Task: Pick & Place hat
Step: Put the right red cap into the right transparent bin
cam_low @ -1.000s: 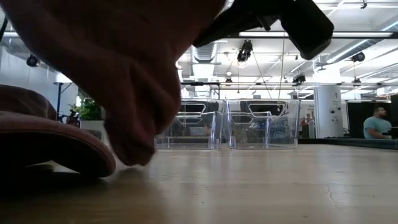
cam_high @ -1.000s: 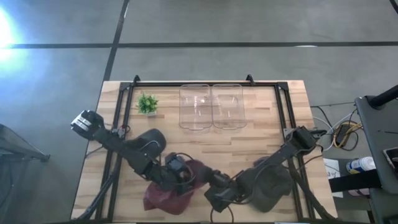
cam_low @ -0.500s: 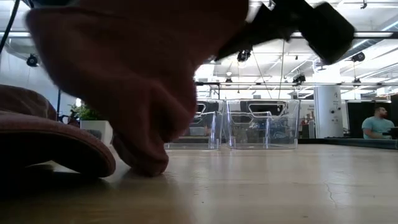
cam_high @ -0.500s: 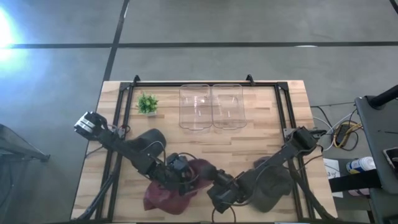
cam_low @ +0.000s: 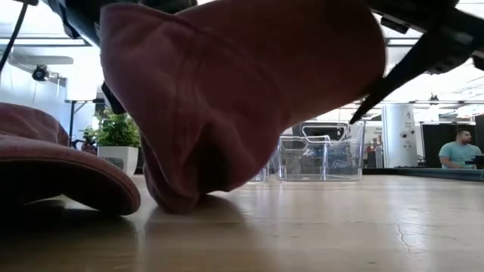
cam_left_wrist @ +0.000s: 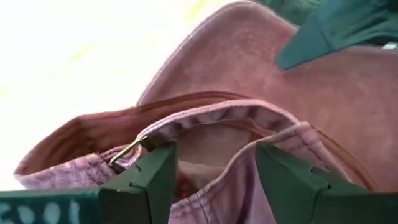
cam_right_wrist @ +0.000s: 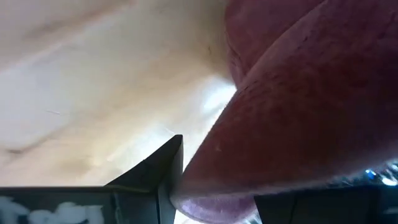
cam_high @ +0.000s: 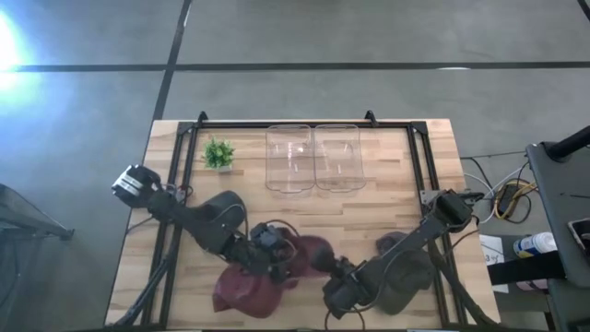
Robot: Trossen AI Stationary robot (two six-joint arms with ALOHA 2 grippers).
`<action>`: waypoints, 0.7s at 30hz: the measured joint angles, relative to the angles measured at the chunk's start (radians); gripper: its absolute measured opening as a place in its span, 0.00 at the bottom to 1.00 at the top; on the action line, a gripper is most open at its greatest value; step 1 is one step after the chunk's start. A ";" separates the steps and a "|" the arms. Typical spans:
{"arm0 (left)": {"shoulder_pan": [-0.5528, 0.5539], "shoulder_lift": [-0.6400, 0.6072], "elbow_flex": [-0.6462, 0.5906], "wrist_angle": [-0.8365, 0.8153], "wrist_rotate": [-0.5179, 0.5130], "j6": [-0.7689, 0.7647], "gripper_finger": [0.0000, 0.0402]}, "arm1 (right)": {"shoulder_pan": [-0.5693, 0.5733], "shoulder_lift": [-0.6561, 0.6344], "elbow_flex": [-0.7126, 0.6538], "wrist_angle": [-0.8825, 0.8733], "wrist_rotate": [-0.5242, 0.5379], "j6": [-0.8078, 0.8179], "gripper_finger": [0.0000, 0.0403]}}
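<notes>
Maroon cloth fills our low view: the hat (cam_low: 242, 98) now hangs lower and wider than a second ago, its crown swung between both grippers. We see the left gripper (cam_left_wrist: 211, 180) spread around the hat's rear band, while the right gripper (cam_right_wrist: 211, 199) has loosened, fingers apart beside the brim. Its long axis we cannot tell.
</notes>
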 joint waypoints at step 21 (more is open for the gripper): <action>0.046 0.251 0.135 0.092 0.180 0.064 0.52 | 0.102 0.000 -0.001 -0.306 -0.109 0.358 0.40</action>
